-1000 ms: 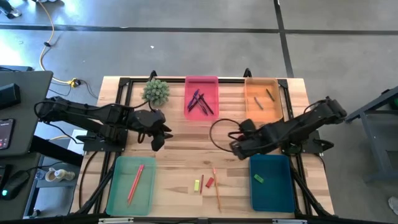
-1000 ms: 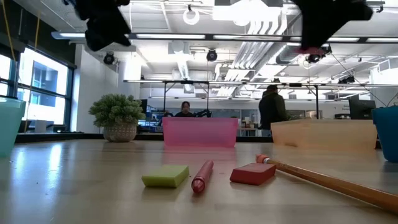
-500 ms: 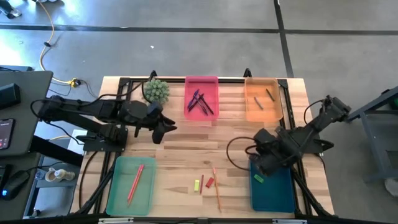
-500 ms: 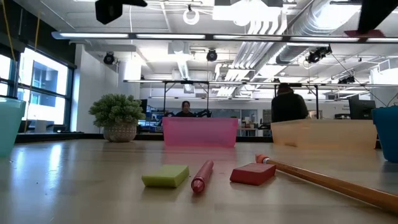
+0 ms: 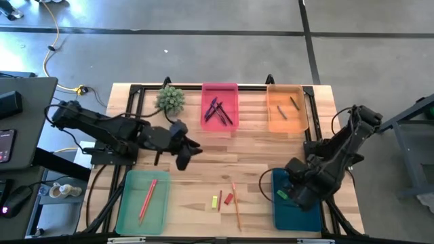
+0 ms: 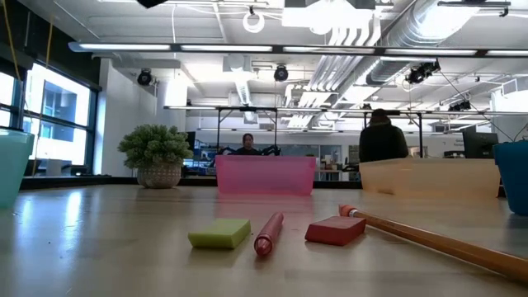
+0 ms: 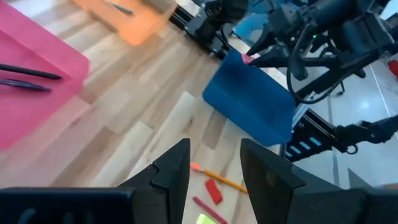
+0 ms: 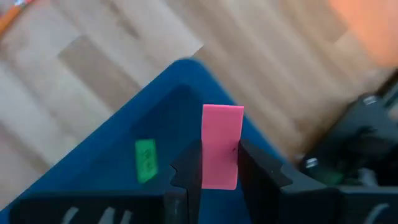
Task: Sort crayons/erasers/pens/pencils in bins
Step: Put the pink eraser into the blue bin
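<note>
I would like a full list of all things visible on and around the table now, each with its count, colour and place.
bins: 4; pink bin back centre, orange bin back right, pale green bin front left, dark blue bin front right
pens: several, dark; in pink bin
crayons: 3; two dark ones in orange bin, short red one on table
pencils: 2; one in pale green bin, orange one on table
erasers: 4; green in blue bin, yellow-green and red on table, pink held
plant: 1, green; back left
people: 2, background
left end effector: open, above table centre
right end effector: shut on pink eraser, over blue bin
</note>
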Available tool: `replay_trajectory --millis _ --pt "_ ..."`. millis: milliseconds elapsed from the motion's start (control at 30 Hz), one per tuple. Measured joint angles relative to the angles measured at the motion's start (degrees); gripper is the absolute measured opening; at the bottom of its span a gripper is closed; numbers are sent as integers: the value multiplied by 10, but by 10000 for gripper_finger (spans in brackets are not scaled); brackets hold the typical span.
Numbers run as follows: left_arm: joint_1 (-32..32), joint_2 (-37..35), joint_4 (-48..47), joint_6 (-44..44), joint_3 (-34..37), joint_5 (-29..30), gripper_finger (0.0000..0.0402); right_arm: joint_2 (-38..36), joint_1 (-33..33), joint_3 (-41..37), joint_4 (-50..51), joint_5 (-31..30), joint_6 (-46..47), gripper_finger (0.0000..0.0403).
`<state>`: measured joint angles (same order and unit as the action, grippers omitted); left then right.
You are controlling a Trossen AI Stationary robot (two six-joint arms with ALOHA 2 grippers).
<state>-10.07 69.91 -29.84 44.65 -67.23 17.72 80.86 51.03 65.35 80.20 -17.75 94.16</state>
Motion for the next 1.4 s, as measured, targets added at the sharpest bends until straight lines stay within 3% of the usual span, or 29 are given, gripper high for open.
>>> replay_trajectory --millis 333,667,933,1167,1400 --pt "-49 105 -38 33 -95 29 129 0 50 -101 -186 68 36 80" --pt "-90 193 -152 223 -135 57 129 0 56 -189 -319 114 100 80" --pt "-117 246 -208 362 -135 42 129 0 56 -194 -315 124 124 80" --pt "-131 296 -223 407 -135 5 129 0 53 -194 -307 121 165 81" --pt "-133 335 -230 433 -135 -21 129 0 32 -194 -305 121 169 127"
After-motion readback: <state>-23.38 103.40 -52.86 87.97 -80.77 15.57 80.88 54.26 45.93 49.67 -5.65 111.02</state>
